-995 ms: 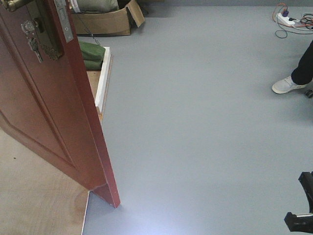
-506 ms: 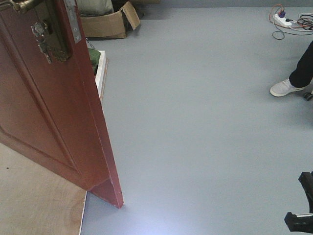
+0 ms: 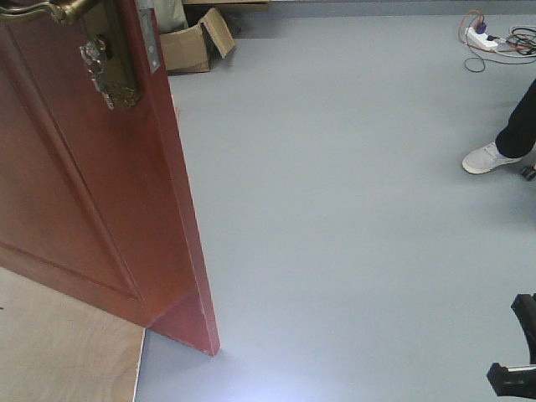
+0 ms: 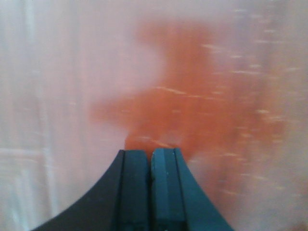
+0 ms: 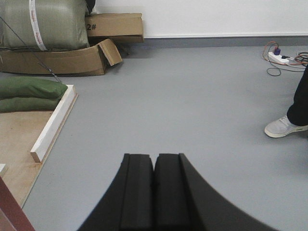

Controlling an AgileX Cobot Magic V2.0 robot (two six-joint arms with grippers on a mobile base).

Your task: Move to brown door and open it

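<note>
Reddish-brown and glossy, the 1 brown door filled the left of the front view. It carried 1 brass lever handle at the top edge of the picture and 1 key in the brass plate. Its free edge slanted down to a bottom corner over the grey floor, to the right of the plywood board's edge. That floor ran wide and bare to the right, as far as 1 white shoe and 1 power strip. 1 cardboard box sat beyond the door's edge.

The left pincer was pressed closed, gripping nothing, with a blurred red-brown surface close ahead. The right pincer was likewise closed and held nothing. Beyond it, on the left, lay 1 white brace edging the board and 2 green sacks.
</note>
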